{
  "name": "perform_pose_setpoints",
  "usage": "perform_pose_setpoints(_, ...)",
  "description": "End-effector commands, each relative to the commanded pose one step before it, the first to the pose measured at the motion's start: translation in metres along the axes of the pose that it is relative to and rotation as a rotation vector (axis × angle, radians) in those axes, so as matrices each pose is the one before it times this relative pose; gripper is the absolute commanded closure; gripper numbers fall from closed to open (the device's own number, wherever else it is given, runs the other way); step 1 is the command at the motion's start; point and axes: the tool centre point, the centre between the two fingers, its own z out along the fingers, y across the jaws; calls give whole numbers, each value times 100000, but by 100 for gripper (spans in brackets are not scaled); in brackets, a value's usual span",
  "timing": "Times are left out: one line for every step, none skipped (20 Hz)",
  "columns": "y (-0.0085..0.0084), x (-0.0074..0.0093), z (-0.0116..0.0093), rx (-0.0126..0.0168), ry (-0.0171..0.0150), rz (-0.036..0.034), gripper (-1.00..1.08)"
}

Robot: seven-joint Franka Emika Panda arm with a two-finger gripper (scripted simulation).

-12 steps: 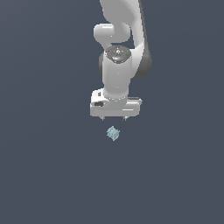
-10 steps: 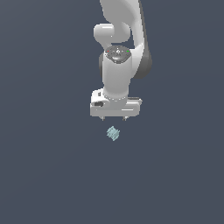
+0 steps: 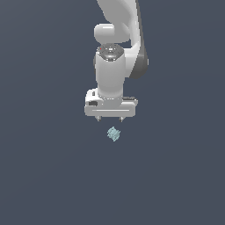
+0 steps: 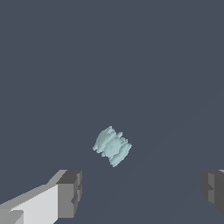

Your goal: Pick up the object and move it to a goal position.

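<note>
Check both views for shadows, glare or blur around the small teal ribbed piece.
Exterior view: flat even light, no cast shadow or glare; the small pale teal ribbed piece looks soft-edged below the white gripper. Wrist view: its ridges read clearly, no glare.

Object (image 3: 114,134) just below gripper (image 3: 110,119), w/ fingers (image 4: 70,194) apart.

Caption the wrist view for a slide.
Open white pincer hovering above a small pale teal ribbed cylindrical piece on a dark grey floor.
</note>
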Motion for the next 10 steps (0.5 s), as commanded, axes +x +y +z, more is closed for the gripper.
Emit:
perform_pose_setpoints(87,34,-39,46,125,206,-92)
perform_pose_setpoints(-66,-17,27,-12,-64,-197,-92)
perform_pose_setpoints(-27,-8,25,-9,-33,-237,-92)
perform_pose_setpoints(-1,-3,30,-9,-18,-316,-92)
perform_pose_setpoints(7,-1,41,-11,-17,-436,-92)
perform_pose_setpoints(6,-2,54,-14,-24,-581,-92)
perform_pose_setpoints(2,-4,69,-18,-36,-733,-92)
perform_pose_setpoints(-6,-6,85,-22,-49,-891,-92)
perform_pose_setpoints(-9,-8,99,-24,-60,-1038,-92)
perform_pose_setpoints(-14,-10,113,-26,-70,-1184,-92)
